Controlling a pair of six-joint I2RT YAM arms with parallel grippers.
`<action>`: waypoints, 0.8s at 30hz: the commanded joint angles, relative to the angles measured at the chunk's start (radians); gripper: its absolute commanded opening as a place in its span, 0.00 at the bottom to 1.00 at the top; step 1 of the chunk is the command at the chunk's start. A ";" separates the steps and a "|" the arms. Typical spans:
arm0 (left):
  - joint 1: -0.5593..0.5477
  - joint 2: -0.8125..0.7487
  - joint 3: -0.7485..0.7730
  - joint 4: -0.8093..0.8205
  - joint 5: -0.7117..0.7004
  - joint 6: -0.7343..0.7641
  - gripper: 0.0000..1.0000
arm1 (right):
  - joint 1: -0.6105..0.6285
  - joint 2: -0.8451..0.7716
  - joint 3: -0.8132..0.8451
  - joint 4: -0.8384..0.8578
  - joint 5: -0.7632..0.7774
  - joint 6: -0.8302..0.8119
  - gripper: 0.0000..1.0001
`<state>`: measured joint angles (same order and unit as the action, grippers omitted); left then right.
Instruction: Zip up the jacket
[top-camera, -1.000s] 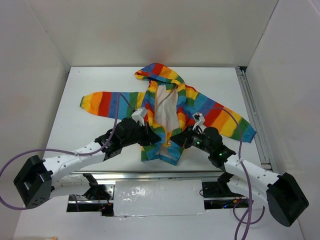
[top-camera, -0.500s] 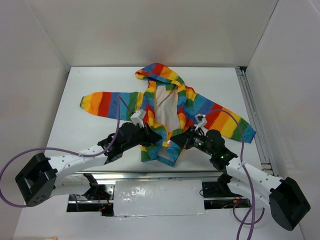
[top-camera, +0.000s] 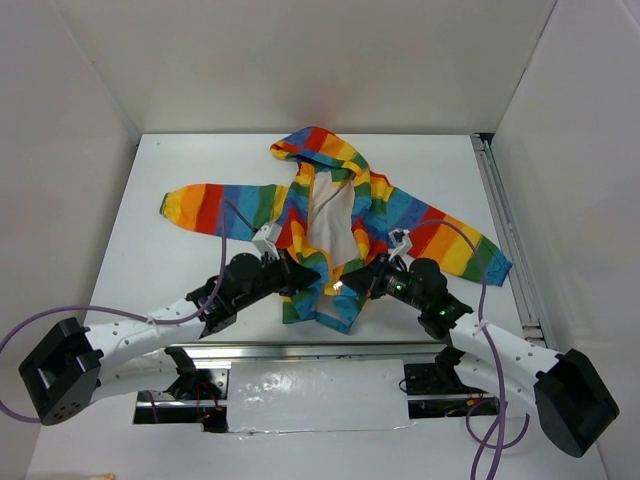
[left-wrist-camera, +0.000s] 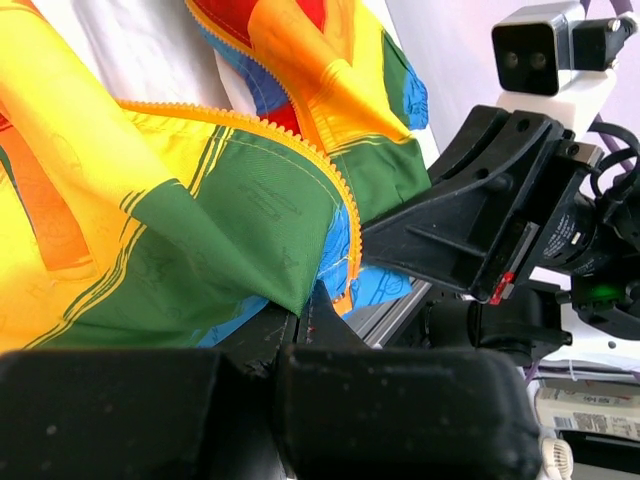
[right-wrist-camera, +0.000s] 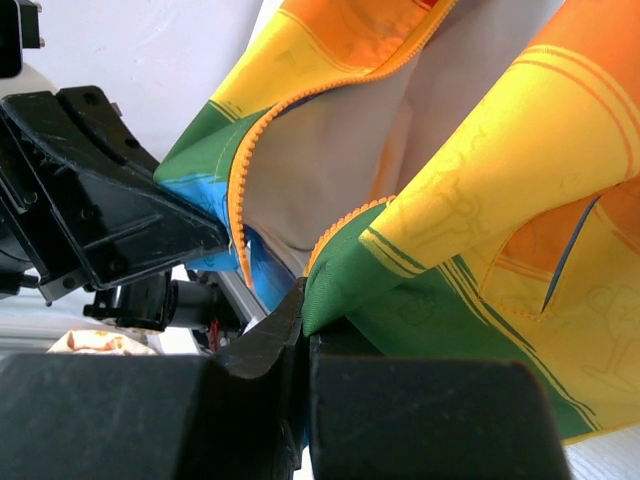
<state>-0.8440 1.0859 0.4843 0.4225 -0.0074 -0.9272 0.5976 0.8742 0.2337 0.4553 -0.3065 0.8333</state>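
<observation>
White counter (top-camera: 180, 160): my left hand (top-camera: 300, 276) and right hand (top-camera: 350, 284) each pinch a jacket (top-camera: 400, 210) hem corner. Pulling unevenly, I could misalign the zipper (left-wrist-camera: 330, 180) ends.

Count entry, landmark = jacket.

- Jacket (top-camera: 335, 215): 1, rainbow-striped, lying open.
- Table (top-camera: 190, 160): 1, under the jacket.
- Hood (top-camera: 320, 148): 1, at the jacket's far end.
- Sleeves (top-camera: 215, 205): 2, one spread to each side of the jacket's body.
- Orange zipper rows (right-wrist-camera: 234, 200): 2, one along each front edge of the jacket.
- Arms: 2, left arm (top-camera: 150, 325) and right arm (top-camera: 500, 350), both reaching to the jacket's near hem.
- Grippers: 2, left gripper (top-camera: 305, 277) and right gripper (top-camera: 348, 285), one on each side of the jacket's front opening.
- Purple cables (top-camera: 40, 325): 2, one per arm, nearer than the jacket.
</observation>
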 joint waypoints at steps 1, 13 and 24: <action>-0.010 0.003 0.014 0.059 -0.035 -0.028 0.00 | -0.004 -0.001 0.023 0.075 -0.031 0.009 0.00; -0.061 0.037 0.050 0.021 -0.114 -0.038 0.00 | -0.004 -0.049 0.019 0.057 -0.005 0.006 0.00; -0.076 0.040 0.056 0.004 -0.132 -0.073 0.00 | -0.004 -0.041 0.023 0.046 -0.008 -0.002 0.00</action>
<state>-0.9127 1.1248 0.4957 0.3927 -0.1108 -0.9764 0.5976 0.8452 0.2337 0.4595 -0.3107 0.8410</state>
